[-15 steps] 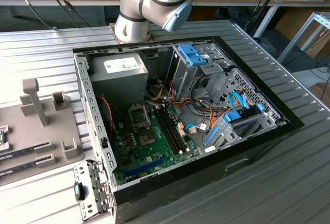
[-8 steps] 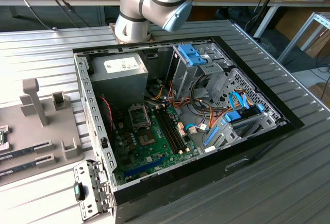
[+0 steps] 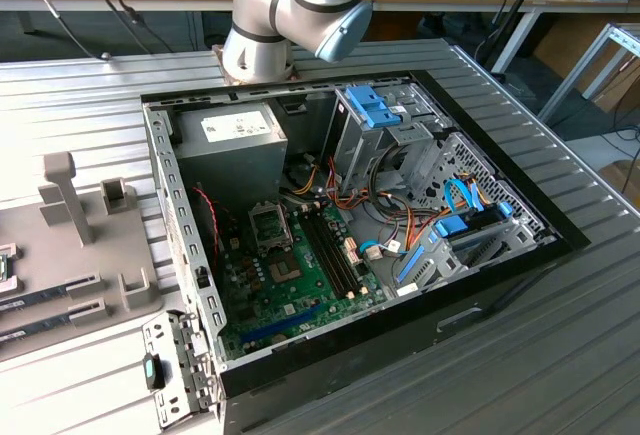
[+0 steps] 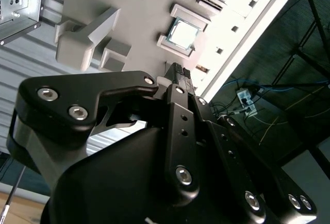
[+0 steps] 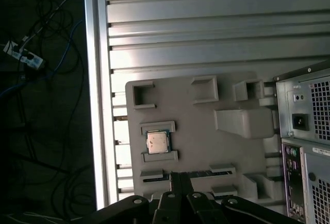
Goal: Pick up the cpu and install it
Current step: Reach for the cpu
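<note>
The cpu (image 5: pixel 157 141) is a small square chip with a shiny silver top. It lies flat in a framed pocket of the grey holder tray (image 5: pixel 206 131) and shows in both wrist views, brightly lit in the second wrist view (image 4: pixel 184 33). My gripper (image 5: pixel 179 178) hangs above the tray a short way off from the chip, not touching it. Its black fingers (image 4: pixel 178 72) are pressed together with nothing between them. In the exterior view the open computer case (image 3: pixel 350 225) shows the motherboard with the processor socket (image 3: pixel 270 225).
The grey tray (image 3: pixel 90 255) lies at the exterior view's left, with upright posts (image 3: pixel 62 195) and long slots holding memory sticks (image 3: pixel 50 300). The case's rear panel (image 5: pixel 309 131) borders the tray. The ribbed metal table's edge (image 5: pixel 95 80) runs close to the chip.
</note>
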Robot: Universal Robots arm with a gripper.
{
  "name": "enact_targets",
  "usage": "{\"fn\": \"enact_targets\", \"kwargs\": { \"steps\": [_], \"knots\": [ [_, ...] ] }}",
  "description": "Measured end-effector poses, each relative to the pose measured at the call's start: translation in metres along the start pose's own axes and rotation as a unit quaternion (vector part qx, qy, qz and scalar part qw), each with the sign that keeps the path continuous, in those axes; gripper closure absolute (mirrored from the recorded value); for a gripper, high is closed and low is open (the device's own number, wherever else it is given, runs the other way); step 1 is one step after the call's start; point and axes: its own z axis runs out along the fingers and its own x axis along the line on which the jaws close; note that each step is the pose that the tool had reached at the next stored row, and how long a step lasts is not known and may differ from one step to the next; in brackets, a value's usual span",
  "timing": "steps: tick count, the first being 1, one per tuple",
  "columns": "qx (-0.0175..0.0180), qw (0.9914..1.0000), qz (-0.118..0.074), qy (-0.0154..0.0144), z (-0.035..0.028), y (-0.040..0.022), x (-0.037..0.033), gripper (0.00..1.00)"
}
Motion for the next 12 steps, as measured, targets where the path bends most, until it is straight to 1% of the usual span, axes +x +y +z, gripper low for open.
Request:
{"fn": "enact_targets", "kwargs": {
  "steps": [12],
  "knots": [
    [0.0, 1.0, 0.0, 0.0, 0.0056, -0.0002, 0.0002, 0.89]
  ]
}}
